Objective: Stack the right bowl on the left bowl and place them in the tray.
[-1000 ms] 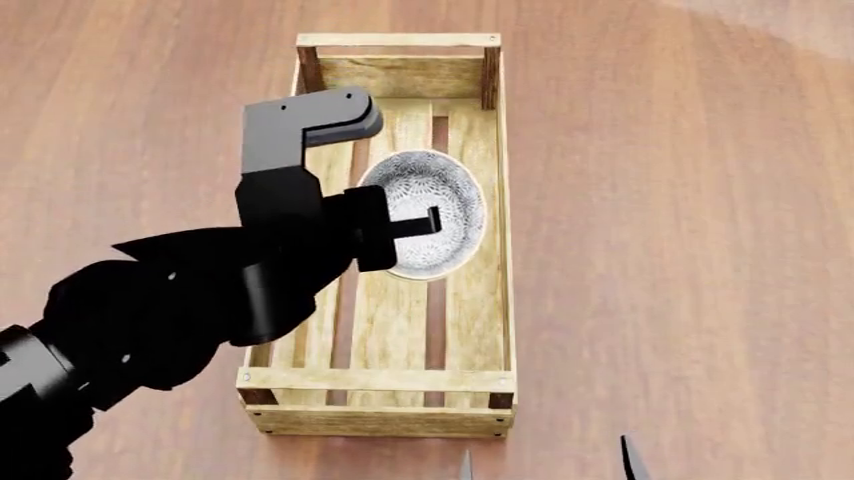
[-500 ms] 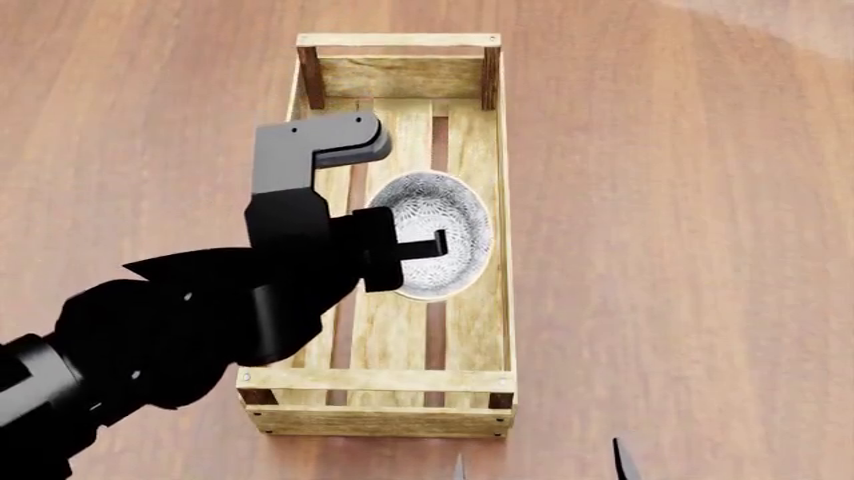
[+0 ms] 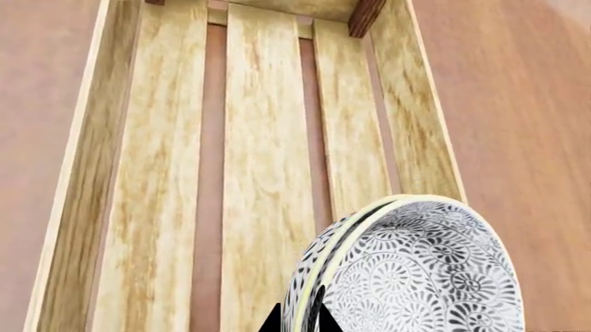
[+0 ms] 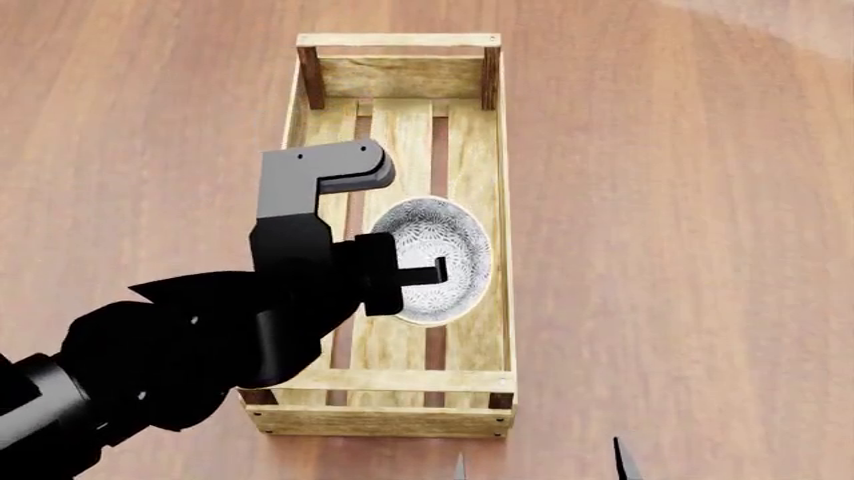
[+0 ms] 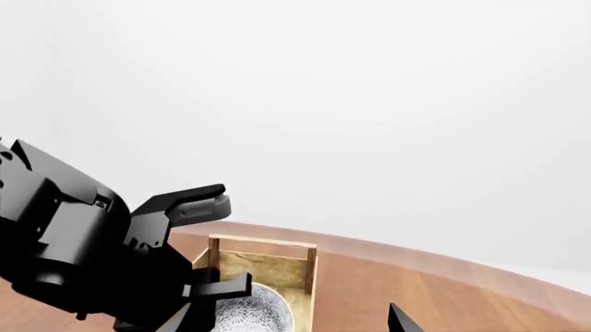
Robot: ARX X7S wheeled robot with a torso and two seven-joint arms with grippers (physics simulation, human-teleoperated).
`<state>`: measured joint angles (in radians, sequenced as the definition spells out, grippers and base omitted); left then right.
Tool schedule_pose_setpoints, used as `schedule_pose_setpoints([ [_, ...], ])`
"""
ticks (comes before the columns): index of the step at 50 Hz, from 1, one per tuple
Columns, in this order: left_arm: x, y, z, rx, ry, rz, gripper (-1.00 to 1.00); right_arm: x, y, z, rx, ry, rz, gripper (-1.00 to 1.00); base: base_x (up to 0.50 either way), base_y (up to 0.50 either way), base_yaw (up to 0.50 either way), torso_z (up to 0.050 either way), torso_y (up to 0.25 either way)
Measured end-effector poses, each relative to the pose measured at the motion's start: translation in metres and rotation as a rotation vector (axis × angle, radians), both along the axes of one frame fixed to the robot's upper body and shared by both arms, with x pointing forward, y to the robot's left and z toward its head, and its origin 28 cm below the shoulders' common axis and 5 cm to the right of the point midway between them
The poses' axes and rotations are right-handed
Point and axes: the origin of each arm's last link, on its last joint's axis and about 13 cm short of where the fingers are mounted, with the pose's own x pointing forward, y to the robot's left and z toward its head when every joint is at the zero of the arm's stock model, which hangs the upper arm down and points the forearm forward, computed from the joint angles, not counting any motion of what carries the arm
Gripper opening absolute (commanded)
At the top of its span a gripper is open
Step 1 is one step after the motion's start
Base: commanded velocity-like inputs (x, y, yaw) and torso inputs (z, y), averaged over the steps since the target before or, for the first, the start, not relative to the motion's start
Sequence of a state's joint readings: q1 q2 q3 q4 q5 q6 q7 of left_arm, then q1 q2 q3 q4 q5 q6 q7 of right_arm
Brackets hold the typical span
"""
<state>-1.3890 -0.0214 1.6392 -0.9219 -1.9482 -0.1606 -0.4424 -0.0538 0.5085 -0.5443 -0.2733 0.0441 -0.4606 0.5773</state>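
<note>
Gripping the rim of the stacked bowls (image 4: 434, 258), black-and-white patterned with cream edges, the left gripper (image 4: 424, 272) holds them over the tray (image 4: 400, 100). That pale wooden crate has three slats. Only the right gripper (image 4: 541, 462) fingertips show; their state is unclear.

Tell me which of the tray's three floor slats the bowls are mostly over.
The stacked bowls sit mostly over the right-hand slat in the head view, overlapping the middle one; the left slat lies under the arm.

Tray (image 4: 503, 200) far half bare slats, open from above. Near half blocked by stacked bowls (image 4: 434, 258) and left end effector (image 4: 424, 272) over them. Desk (image 4: 667, 250) right of tray bare.
</note>
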Motion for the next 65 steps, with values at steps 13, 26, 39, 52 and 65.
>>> schedule_pose_setpoints([
  [13,0.003,0.007,-0.006,0.027,-0.012,0.014,-1.0,0.001,0.0,0.0,0.003,0.003,0.001,1.0,0.0,0.0,0.0,0.0,0.001],
  [26,0.003,0.011,-0.018,0.047,-0.013,0.004,-1.0,0.002,0.0,-0.001,0.007,0.008,0.003,1.0,0.0,0.0,0.0,0.001,0.001],
  [39,0.002,0.013,-0.024,0.088,-0.054,-0.033,-1.0,0.002,0.0,-0.003,0.009,0.012,0.008,1.0,0.0,0.0,0.0,0.0,0.001],
  [52,0.004,0.014,-0.025,0.144,-0.124,-0.072,1.0,0.002,0.0,-0.003,0.011,0.014,0.011,1.0,0.0,0.0,0.0,0.0,0.001],
  [65,0.011,0.015,-0.009,0.231,-0.264,-0.092,1.0,0.002,0.0,-0.003,0.011,0.016,0.013,1.0,0.0,0.0,0.0,0.0,0.0],
])
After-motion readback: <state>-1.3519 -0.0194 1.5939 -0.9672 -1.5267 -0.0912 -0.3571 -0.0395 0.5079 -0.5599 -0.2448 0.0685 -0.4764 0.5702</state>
